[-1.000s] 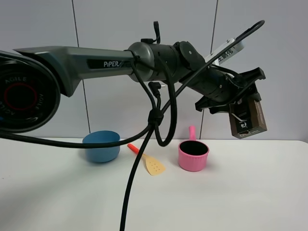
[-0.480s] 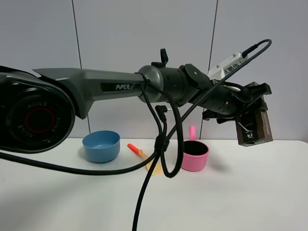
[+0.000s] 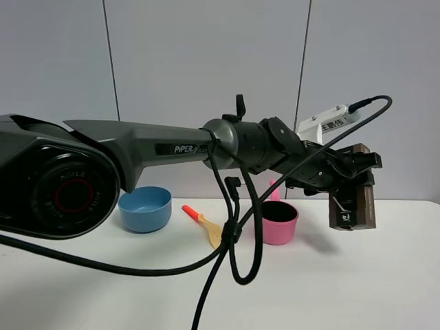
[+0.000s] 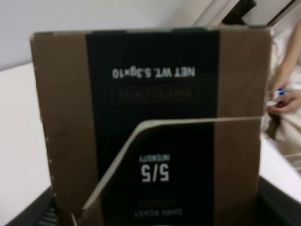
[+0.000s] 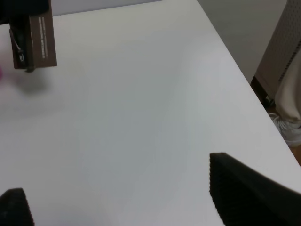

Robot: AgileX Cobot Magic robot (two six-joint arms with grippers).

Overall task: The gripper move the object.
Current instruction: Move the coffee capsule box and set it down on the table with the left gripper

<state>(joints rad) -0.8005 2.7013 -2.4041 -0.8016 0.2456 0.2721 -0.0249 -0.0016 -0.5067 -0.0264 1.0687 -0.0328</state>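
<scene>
My left gripper (image 3: 352,173), a black claw on the dark grey PiPER arm, reaches across to the right side and is shut on the long dark brown box (image 3: 354,205). The box hangs nearly upright in the air, a little above the white table (image 3: 357,275), to the right of the pink pot. In the left wrist view the box (image 4: 150,117) fills the frame, its black printed top with white markings facing the camera. The right wrist view shows the box (image 5: 35,42) far off and my right gripper (image 5: 115,181) open and empty above bare table.
A pink pot (image 3: 276,221), a yellow spatula with an orange handle (image 3: 206,225) and a blue bowl (image 3: 144,208) stand along the back of the table. Black cables (image 3: 237,240) hang from the arm. The table's right edge (image 5: 235,61) lies near the box. A person's hand (image 4: 282,96) shows beyond it.
The left arm has come down and the held box has sunk from above the pot's height toward the table, turning more upright. The grip has not changed.
</scene>
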